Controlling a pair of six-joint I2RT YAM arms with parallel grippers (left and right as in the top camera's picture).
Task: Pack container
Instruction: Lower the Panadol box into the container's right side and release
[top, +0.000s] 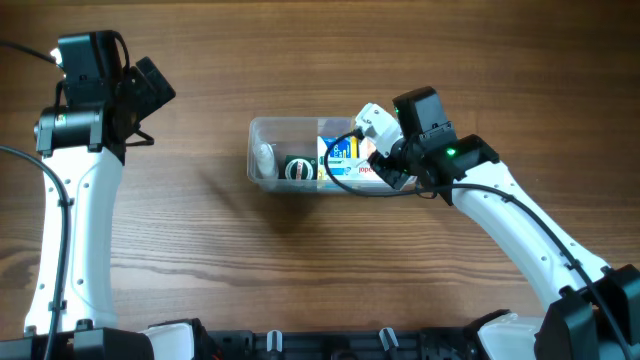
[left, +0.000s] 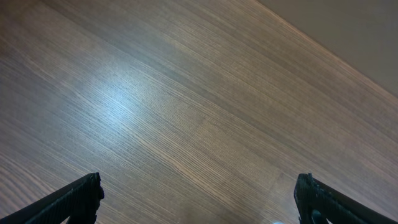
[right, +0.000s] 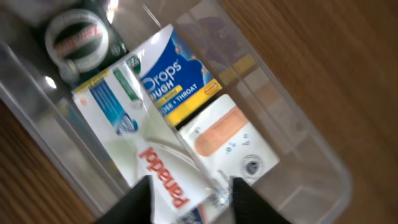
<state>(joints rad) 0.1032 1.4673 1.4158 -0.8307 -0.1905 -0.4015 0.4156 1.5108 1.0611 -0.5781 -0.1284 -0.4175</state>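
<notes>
Right gripper (right: 189, 200): two dark blurred fingers (right: 140, 199) flank the end of a white cardboard box with red lettering (right: 165, 177). Can't tell if they pinch it or just stand beside it; motion blur hides the contact. The box lies tilted on top of the other packs, probably because it's being set in last where room is left.

Beside it sit a white flat box with a plaster picture (right: 233, 143), a blue-and-yellow cough drops box (right: 177, 81), a white-and-blue slim box (right: 109, 106) and a dark green square box with a round white logo (right: 78, 37). All are inside the clear plastic rectangular container (right: 298, 137), which sits mid-table, packed side by side to save space.

Left gripper (left: 199, 205): jaws spread wide, holding nothing, over the bare brown wood-grain table (left: 186, 112), parked well away on the left, likely to keep clear.

Hidden or unclear:
- The right fingertips are cut off by the frame edge.
- The pale object at the container's left end (top: 264, 157) is unidentifiable.
- Box bottoms can't be seen.
</notes>
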